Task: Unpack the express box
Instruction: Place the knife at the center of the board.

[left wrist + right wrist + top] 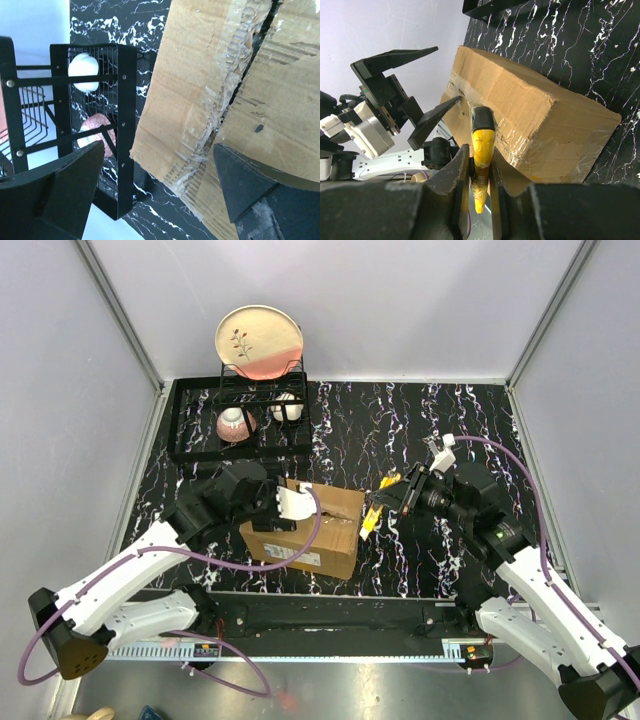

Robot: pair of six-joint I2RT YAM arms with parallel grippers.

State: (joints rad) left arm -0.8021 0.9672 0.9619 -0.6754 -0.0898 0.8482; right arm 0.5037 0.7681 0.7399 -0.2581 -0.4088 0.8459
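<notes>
The brown corrugated cardboard express box (325, 525), its white label (292, 553) unreadable, lies on the black marbled tabletop (430, 430), wide-spread left claw (159, 149) over its taped seam, right claw (479, 161) clamping a yellow-handled cutter (482, 142).

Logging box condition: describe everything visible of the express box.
The express box is a plain brown corrugated carton lying flat on the black marbled table, with a white label on its near side. Its clear-taped top seam looks partly split. The open left gripper straddles its left edge; the yellow cutter in the right gripper is held just off the other end.
</notes>
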